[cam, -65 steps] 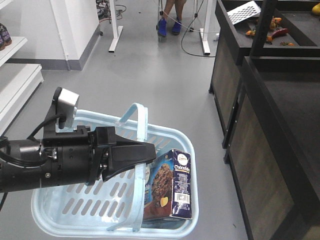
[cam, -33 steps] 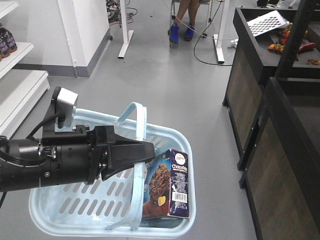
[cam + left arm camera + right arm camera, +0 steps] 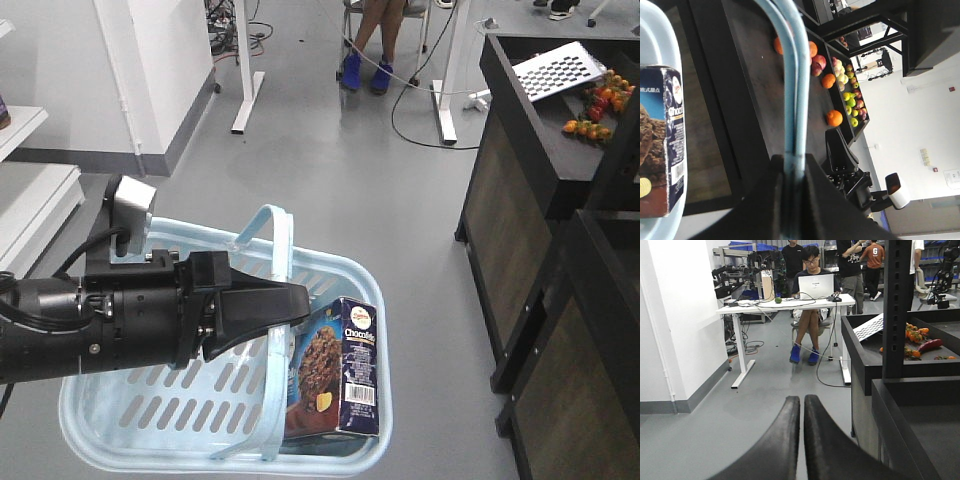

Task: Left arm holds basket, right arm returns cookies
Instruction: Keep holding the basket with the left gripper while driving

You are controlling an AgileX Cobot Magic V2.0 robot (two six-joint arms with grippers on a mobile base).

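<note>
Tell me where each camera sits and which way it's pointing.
Front view: high on the robot, looking down and forward; shows the left arm, left tool clamped on the handles of the basket, cookies inside.
Left wrist: behind the left tool, looking along the handles toward a fruit stand.
Right wrist: behind the shut, empty right tool, facing level toward a seated person.
Front and left wrist share basket and cookies.
</note>
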